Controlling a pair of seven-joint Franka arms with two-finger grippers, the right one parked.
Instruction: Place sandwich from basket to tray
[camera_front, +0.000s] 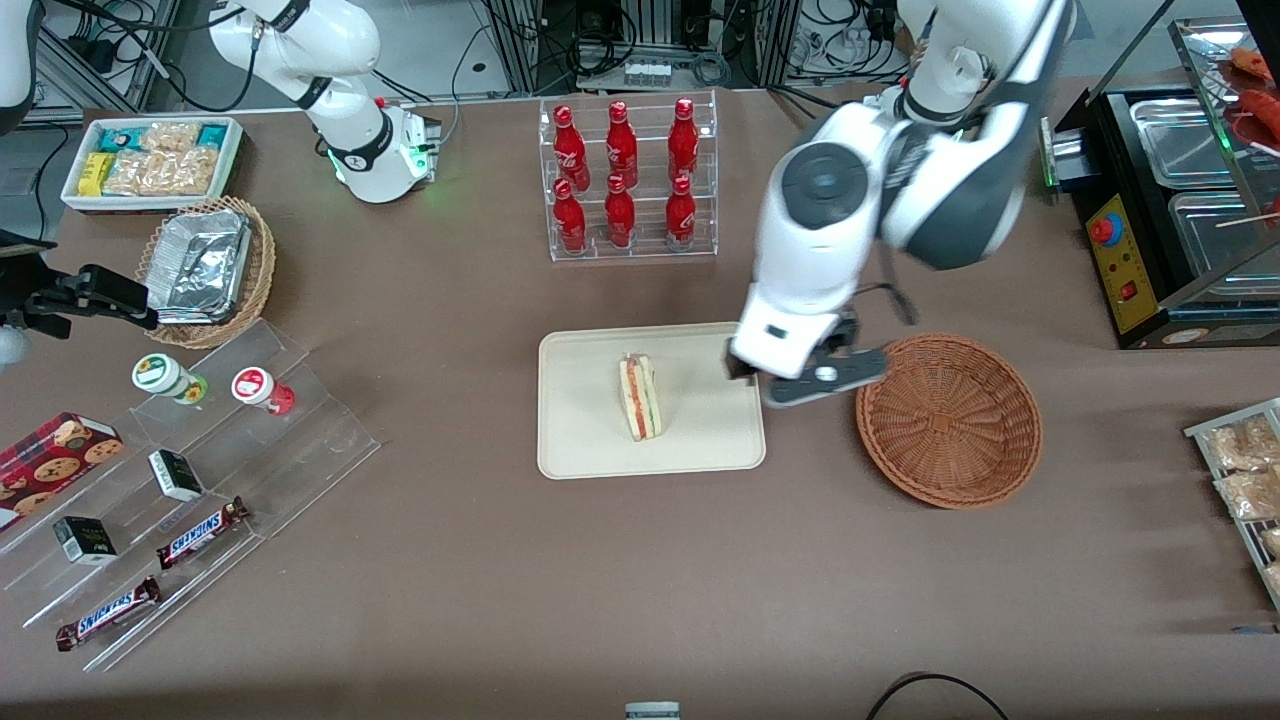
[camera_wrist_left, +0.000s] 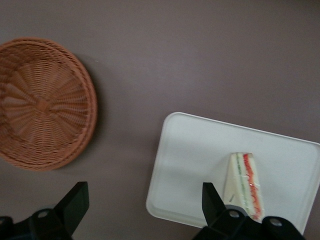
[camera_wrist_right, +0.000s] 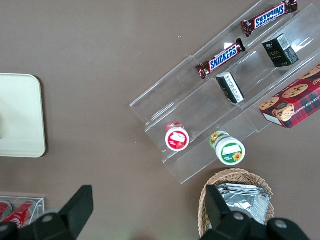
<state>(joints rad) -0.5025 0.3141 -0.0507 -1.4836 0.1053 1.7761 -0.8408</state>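
Cream tray (camera_front: 600, 440) – you've got the sandwich (camera_front: 640, 398) lying on it, mid-tray | wicker basket (camera_front: 948, 420) beside tray, nothing in it | your gripper (camera_front: 790, 378) hangs above the tray/basket gap – fingers (camera_wrist_left: 75, 204) wide apart, holding nothing

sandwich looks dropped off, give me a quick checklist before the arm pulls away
1. Sandwich on the tray: ok, it lies inside the rim.
2. Basket holds nothing: ok, only bare weave shows.
3. Gripper let go: ok, fingers open, nothing between them.
4. Gripper apart from the sandwich: ok, it hovers over the tray's edge nearest the basket, with a gap to the bread.
5. Sandwich intact: ok, bread and filling layers together.
6. Gripper height above the tray: ok, well clear of it.
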